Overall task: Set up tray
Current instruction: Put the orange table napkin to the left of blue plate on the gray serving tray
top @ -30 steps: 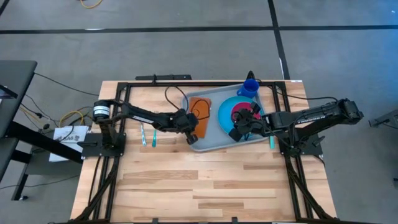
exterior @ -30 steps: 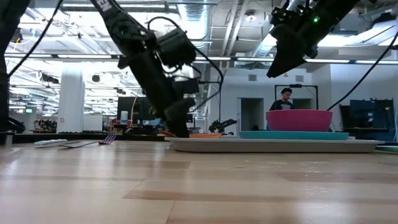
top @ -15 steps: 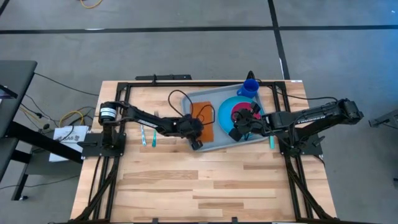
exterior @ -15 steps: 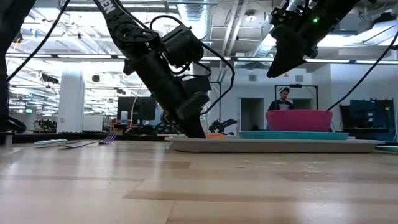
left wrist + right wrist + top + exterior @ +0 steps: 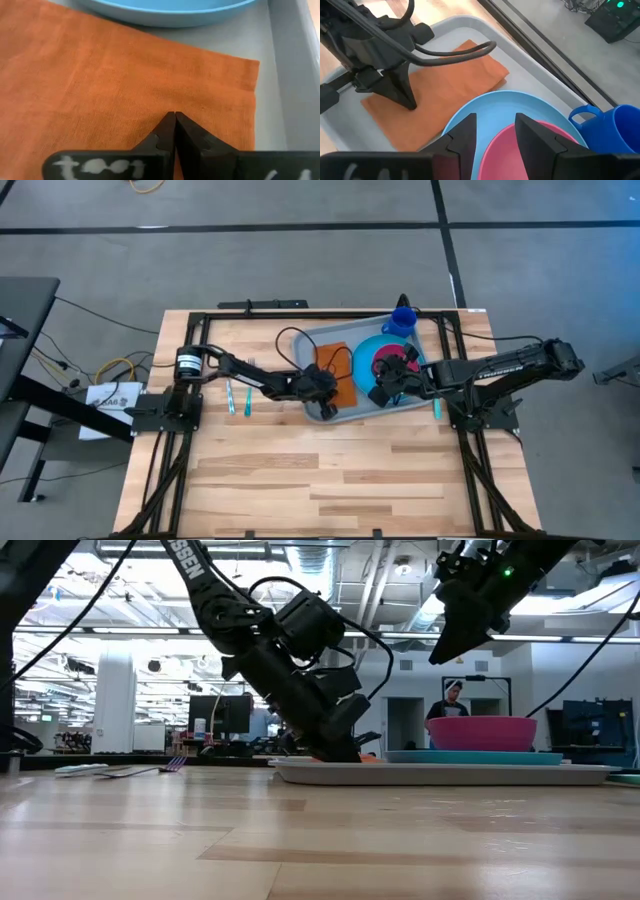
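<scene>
You're looking at the large flat pale grey-blue plastic tray (image 5: 345,412) with rounded corners and a low raised rim, sitting toward the far right part of the light wooden table (image 5: 300,480). Using the tray as landmark:

- Inside it, left half: flat orange-brown cloth napkin (image 5: 335,377). Right half: round bright-blue plate (image 5: 365,360) carrying a pink bowl (image 5: 480,732).
- Blue plastic mug (image 5: 401,320) is sitting at the tray's far right corner; can't tell whether it's on the rim or just outside.
- Teal-handled cutlery (image 5: 238,397) is lying on the table well left of the tray.

Left gripper (image 5: 175,131) is pressing tip-down on the napkin near the tray's near edge, fingers closed together with nothing between them. Right gripper (image 5: 492,131) is hovering above the plate and bowl, jaws standing partly apart and holding nothing.

Handling, my read: the tray is looking stiff, light for its size and slick on wood, so it's likely sliding whenever you push the napkin sideways. The low rim is the only real grab point; pinch it at a long edge rather than at a corner. Loaded with plate and bowl, it's probably tipping if lifted from one side, so slide it instead. The napkin is soft and is likely bunching under the tip.
</scene>
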